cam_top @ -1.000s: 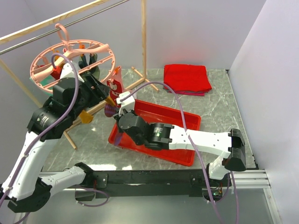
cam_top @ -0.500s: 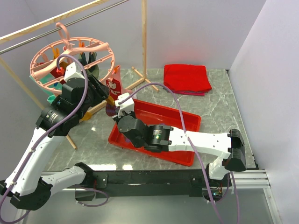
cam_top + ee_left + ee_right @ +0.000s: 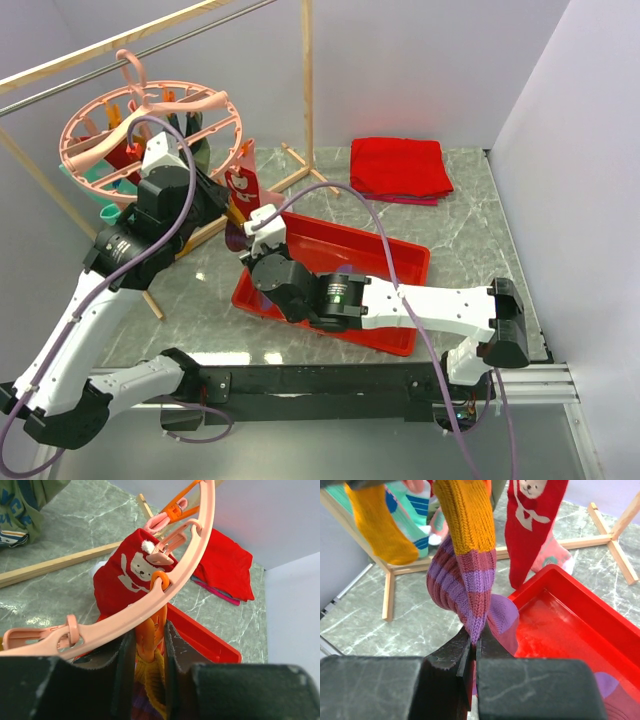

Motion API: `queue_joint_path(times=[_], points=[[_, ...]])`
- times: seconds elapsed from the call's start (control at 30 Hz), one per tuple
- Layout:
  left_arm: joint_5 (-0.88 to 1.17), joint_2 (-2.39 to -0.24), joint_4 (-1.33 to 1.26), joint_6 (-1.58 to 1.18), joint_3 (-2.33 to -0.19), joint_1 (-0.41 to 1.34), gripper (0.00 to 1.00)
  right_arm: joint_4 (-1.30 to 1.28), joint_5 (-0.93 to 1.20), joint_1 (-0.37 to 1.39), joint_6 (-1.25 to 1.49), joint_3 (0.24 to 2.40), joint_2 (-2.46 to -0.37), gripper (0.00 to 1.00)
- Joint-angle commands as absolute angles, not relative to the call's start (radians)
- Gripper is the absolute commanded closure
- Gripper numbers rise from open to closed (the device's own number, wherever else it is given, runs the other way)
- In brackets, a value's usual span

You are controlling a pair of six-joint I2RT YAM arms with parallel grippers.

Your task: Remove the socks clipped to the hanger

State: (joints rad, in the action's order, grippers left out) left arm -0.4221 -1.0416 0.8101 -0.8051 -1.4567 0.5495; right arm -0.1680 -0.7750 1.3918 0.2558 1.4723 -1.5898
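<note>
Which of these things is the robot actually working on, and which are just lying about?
In the job: hanger, clip in left gripper, striped sock in right gripper, bear sock, yellow sock.
Lying about: red cloth, wooden rack; the tray may be for dropped socks.

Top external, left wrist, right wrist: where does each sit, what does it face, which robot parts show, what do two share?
Top external: high behind the bases, looking down at the marble table; left arm and right arm show.
Left wrist: on the left arm, looking along the left fingers clamping an orange clip on the round pink plastic hanger.
Right wrist: on the right arm, looking along the right fingers shut on a purple striped sock.
Shared by wrist views: red bear-patterned sock.
</note>
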Motion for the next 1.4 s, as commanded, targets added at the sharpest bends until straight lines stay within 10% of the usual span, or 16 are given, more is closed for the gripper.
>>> queue_joint_path(times=[0.0,0.47,0.77,0.97,1.17,1.37], points=[[-0.457,-1.011,0.741,-0.782,-1.456,0.549,0.99,-0.143,-0.818,1.405,0.267,1.453,-1.525,1.0],[-0.378,-0.989,0.701,-0.765,-1.428,0.549,0.99,-0.245,-0.841,1.376,0.44,1.177,-1.326,1.0],[-0.246,-0.951,0.629,-0.723,-1.405,0.549,0.4,-0.439,-0.761,1.211,0.588,0.941,-1.033,1.0],[-0.105,-0.942,0.62,-0.707,-1.428,0.549,0.27,-0.512,-0.666,1.124,0.552,0.859,-0.894,0.98],[0.017,-0.888,0.65,-0.741,-1.47,0.549,0.25,-0.548,-0.621,1.104,0.54,0.862,-0.876,0.39],[0.003,-0.784,0.739,-0.77,-1.535,0.549,0.24,-0.512,-0.568,1.106,0.497,0.926,-0.942,0.24]])
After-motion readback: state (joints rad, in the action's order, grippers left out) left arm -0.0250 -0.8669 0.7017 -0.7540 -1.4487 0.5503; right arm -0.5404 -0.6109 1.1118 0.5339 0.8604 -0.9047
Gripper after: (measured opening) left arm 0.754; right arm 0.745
